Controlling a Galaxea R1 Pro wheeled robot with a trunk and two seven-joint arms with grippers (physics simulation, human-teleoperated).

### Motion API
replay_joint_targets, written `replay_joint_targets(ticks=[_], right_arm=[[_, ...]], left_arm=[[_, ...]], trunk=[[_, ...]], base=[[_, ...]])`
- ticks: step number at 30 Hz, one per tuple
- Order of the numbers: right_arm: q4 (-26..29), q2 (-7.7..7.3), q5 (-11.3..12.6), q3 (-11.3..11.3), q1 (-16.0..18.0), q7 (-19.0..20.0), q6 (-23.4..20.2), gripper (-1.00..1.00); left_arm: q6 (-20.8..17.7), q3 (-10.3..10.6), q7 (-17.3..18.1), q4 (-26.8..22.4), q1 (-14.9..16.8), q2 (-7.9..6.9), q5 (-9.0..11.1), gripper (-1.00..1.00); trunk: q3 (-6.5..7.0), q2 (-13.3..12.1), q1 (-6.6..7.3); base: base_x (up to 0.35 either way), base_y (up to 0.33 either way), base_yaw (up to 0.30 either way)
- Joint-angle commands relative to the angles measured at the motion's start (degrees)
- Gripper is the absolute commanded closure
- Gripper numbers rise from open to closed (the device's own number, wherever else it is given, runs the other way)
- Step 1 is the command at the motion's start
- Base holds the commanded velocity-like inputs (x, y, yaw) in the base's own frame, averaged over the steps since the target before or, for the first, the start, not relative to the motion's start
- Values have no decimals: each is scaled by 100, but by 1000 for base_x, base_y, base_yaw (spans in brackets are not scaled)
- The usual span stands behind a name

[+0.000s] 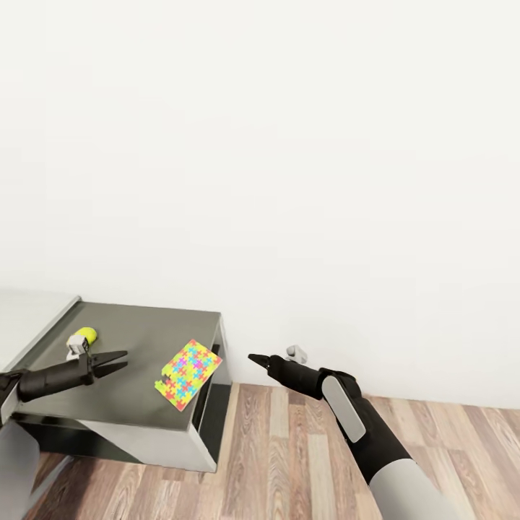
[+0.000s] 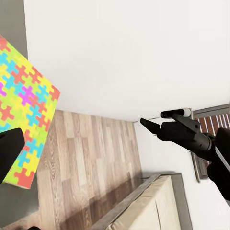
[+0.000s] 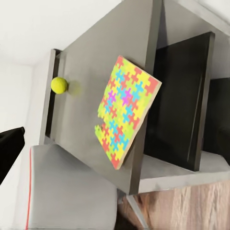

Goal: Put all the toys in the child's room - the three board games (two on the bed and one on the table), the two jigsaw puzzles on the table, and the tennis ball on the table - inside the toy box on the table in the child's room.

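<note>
Left gripper (image 1: 119, 360) jaws parted, empty, above table (image 1: 137, 339); right gripper (image 1: 254, 358) jaws parted; jigsaw puzzle (image 1: 188, 373) overhangs edge.

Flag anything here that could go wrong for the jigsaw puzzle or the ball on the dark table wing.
The jigsaw puzzle overhangs the right edge of the table, so a sideways nudge could tip it to the floor. The tennis ball sits loose beyond the left hand, whose fingers look parted; a brush from the arm could roll it away. The right hand hangs off the table, fingers parted, near the overhanging corner.
</note>
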State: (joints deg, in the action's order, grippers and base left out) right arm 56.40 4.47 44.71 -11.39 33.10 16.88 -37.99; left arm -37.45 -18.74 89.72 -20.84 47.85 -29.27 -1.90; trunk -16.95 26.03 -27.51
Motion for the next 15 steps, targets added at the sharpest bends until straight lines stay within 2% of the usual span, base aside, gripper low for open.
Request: replay_joint_targets(ticks=[1,9,15], right_arm=[[2,1,3,5,4,9,-24,-100],[2,-2,7,17,4,8,-27,-100],[2,-7,18,43,4,8,-32,-100]], left_arm=[[-61,-11,28,1,5,1,-21,-100],[-61,-7,28,1,5,1,-21,-100],[-59,-7,28,1,5,1,-19,-100]], trunk=[[-9,9,-3],[-9,9,-3],[-9,9,-3]], base=[[0,0,287],[0,-4,280],[0,-98,91]])
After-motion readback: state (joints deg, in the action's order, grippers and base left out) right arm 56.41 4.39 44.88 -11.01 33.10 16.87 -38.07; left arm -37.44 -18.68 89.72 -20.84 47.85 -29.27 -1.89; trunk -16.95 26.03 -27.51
